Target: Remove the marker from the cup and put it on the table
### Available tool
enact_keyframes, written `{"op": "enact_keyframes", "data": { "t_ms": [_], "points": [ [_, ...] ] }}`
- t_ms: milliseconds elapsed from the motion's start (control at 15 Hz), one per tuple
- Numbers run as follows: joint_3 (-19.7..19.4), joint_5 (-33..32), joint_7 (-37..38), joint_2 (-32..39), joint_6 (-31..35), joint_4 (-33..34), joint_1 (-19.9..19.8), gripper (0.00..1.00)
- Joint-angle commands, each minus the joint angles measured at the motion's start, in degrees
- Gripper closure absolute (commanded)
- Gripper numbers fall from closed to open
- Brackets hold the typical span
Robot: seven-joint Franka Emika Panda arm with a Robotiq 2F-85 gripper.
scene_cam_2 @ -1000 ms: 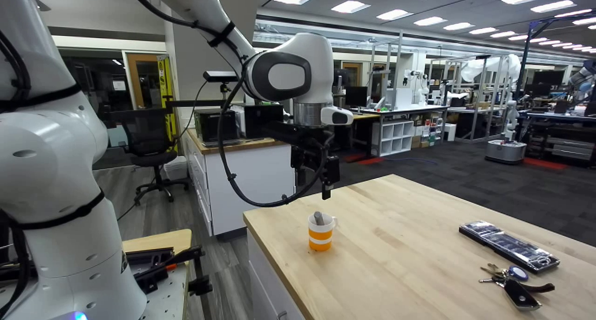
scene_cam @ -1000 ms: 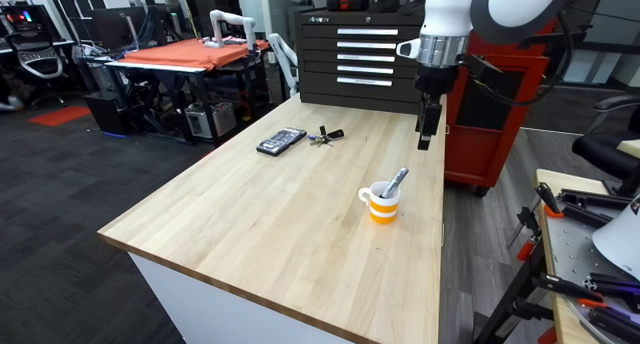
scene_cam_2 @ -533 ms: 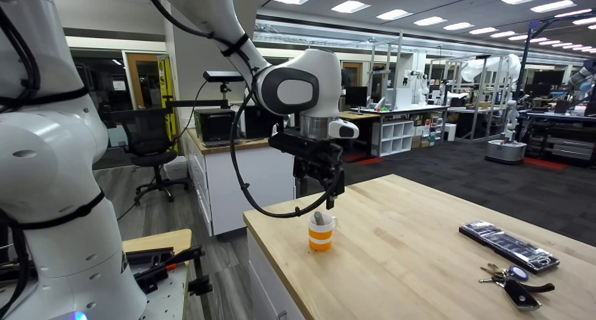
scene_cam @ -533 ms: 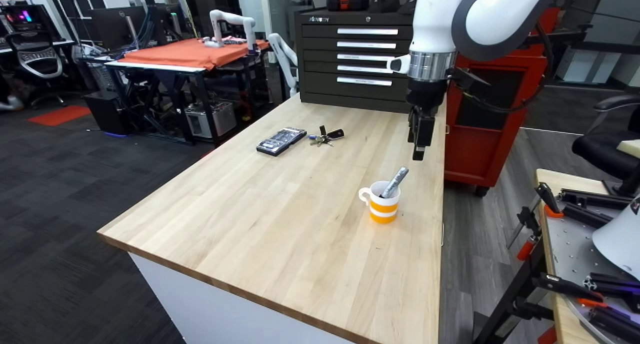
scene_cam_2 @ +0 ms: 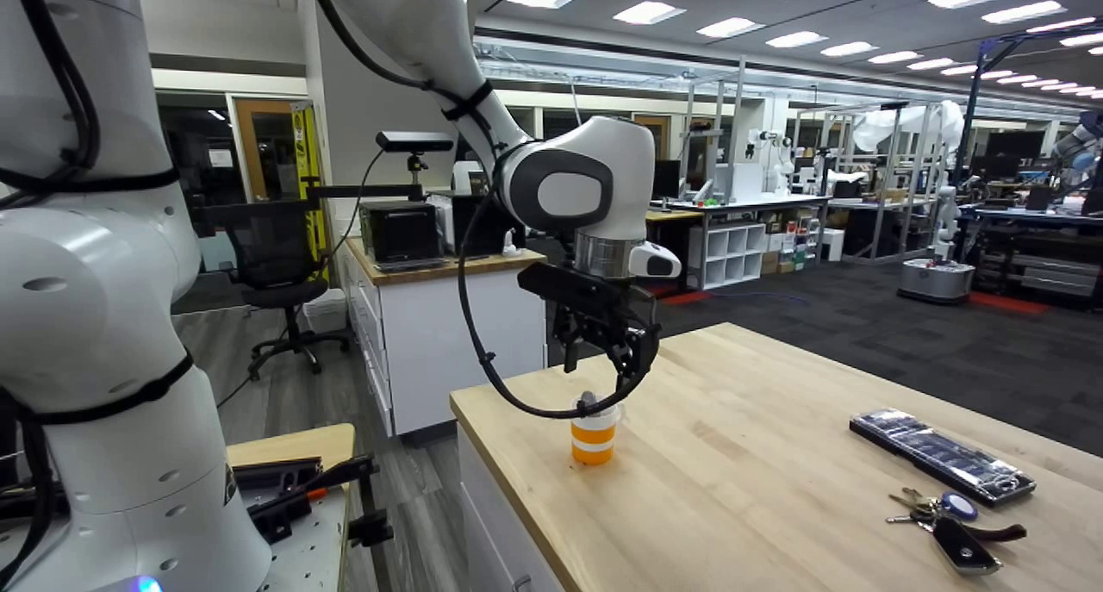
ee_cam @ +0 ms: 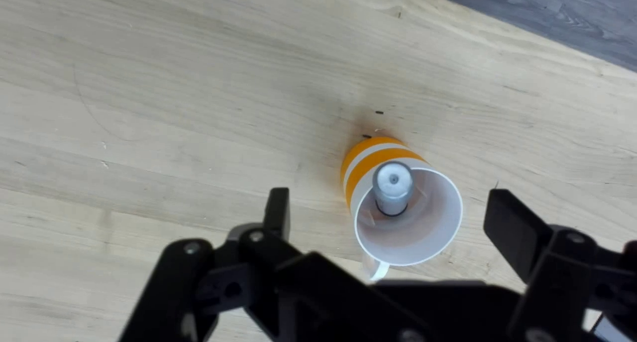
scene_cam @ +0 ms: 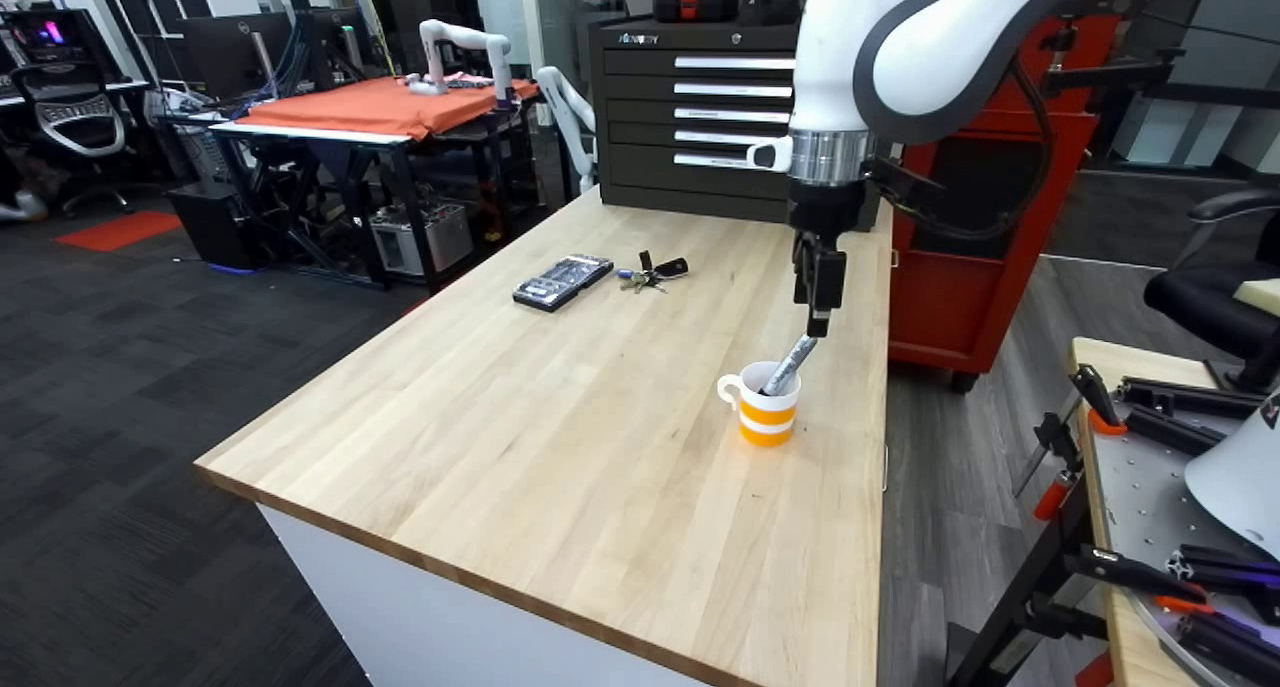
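The yellow-orange striped cup (scene_cam: 768, 423) stands upright on the wooden table (scene_cam: 560, 447), with its white handle to one side. It also shows in an exterior view (scene_cam_2: 593, 445), partly behind the arm's cable. The grey marker (scene_cam: 790, 366) leans in the cup, its upper end above the rim. In the wrist view the marker's round end (ee_cam: 393, 180) faces the camera, and the cup (ee_cam: 418, 240) lies between the fingers. My gripper (ee_cam: 388, 202) is open and empty, fingers spread wide. In both exterior views the gripper (scene_cam: 816, 319) (scene_cam_2: 596, 380) is above the cup, close to the marker's top.
A flat black device (scene_cam: 563, 283) and a bunch of keys (scene_cam: 652, 272) lie farther along the table. A dark tool chest (scene_cam: 720, 127) stands at the table's far end. The table's long edge (scene_cam: 884, 467) runs near the cup. A black cable (scene_cam_2: 491, 351) loops beside the gripper.
The arm and gripper have moved down and toward the cup, now close above the marker. The cup and marker have not moved.
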Motion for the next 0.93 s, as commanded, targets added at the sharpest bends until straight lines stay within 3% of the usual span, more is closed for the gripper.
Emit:
{"op": "enact_keyframes", "data": {
  "t_ms": [0, 600, 667, 733, 867],
  "points": [
    [1.6, 3.3, -4.1, 3.2, 0.2, 2.3, -1.6, 0.00],
    [4.1, 7.2, -7.7, 5.8, -0.5, 2.5, -3.4, 0.00],
    [4.3, 7.3, -7.8, 5.7, -0.5, 2.3, -3.5, 0.25],
    [4.3, 7.4, -8.1, 5.6, -0.5, 2.3, -3.6, 0.26],
    [4.3, 7.5, -8.2, 5.4, -0.5, 2.0, -3.6, 0.40]
  ]
}}
